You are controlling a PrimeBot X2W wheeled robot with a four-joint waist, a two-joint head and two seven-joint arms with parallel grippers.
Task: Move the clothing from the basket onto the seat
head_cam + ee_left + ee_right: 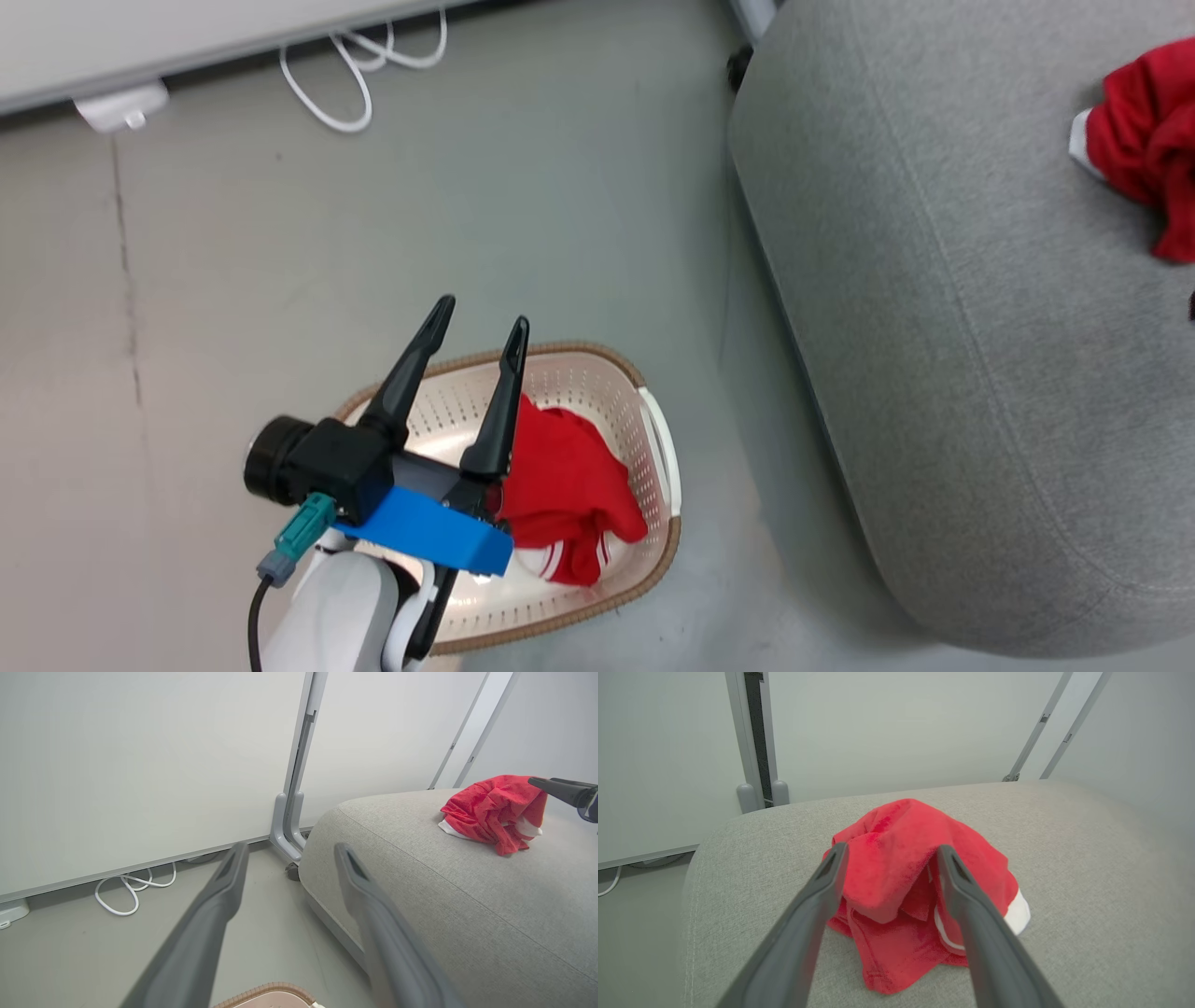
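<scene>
One red garment (pixel 565 481) with striped trim lies crumpled in the right half of the cream basket (pixel 658 439) on the floor. My left gripper (pixel 483 313) hangs open above the basket's left part with nothing between its fingers; in its wrist view, the left gripper (pixel 290 848) points over the basket rim (pixel 268 991) towards the wall. The other red garment (pixel 1144 140) lies bunched on the grey seat (pixel 934 327). My right gripper (pixel 893 849) is open just above that garment (pixel 896 863), a finger (pixel 556 788) close to the garment's top.
A white cable (pixel 345 79) loops on the grey floor by the wall, with a white box (pixel 121 107) to its left. A grey partition post (pixel 292 812) stands by the seat's far corner. A floor strip separates basket and seat.
</scene>
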